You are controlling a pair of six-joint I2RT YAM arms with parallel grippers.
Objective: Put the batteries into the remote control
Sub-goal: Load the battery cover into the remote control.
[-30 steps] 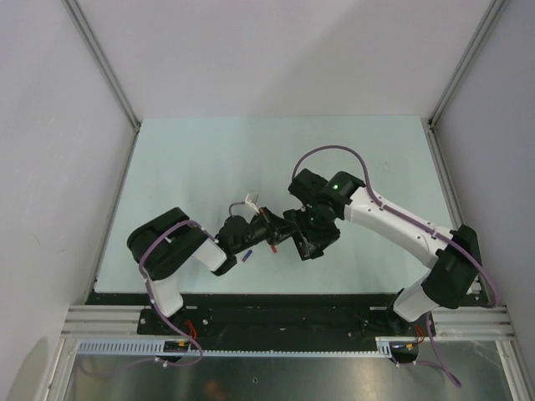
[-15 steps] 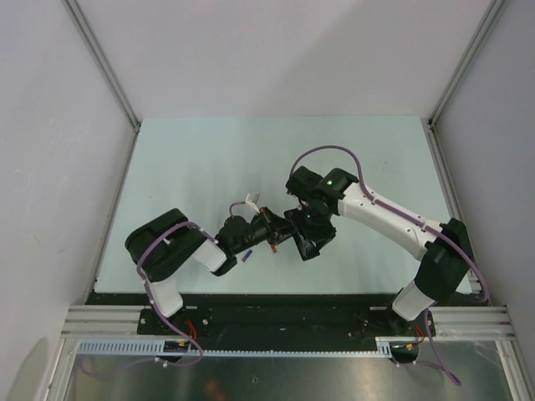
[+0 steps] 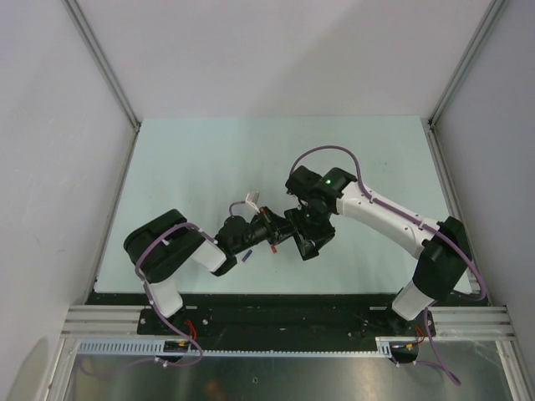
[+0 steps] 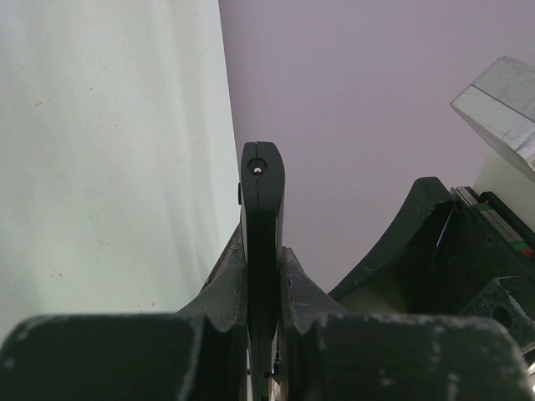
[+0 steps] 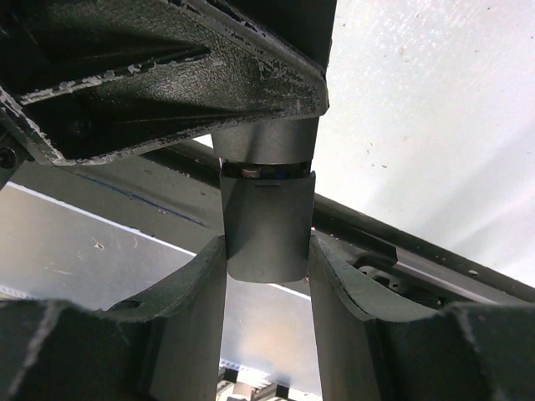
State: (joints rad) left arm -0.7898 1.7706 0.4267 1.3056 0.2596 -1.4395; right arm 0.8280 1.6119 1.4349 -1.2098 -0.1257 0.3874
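The remote control (image 4: 262,192) is a slim black bar, seen edge-on in the left wrist view. My left gripper (image 4: 262,251) is shut on it and holds it above the table. In the top view, my left gripper (image 3: 269,229) and right gripper (image 3: 303,239) meet just above the table's front centre. In the right wrist view, my right gripper (image 5: 267,255) has its fingertips closed on the remote's free end (image 5: 266,221), below a thin seam. My left gripper (image 5: 167,75) fills the top of that view. A purple-blue battery (image 3: 247,256) lies on the table by the left wrist. A red battery lies on the table beside the left gripper.
The pale green table (image 3: 201,167) has grey walls on the left, back and right. A black base rail (image 3: 276,305) runs along the front edge. The right arm's body (image 4: 443,251) stands close to the right of the left gripper.
The right arm's elbow and shoulder have swung slightly left. Both grippers have stayed together at the remote with almost no shift.
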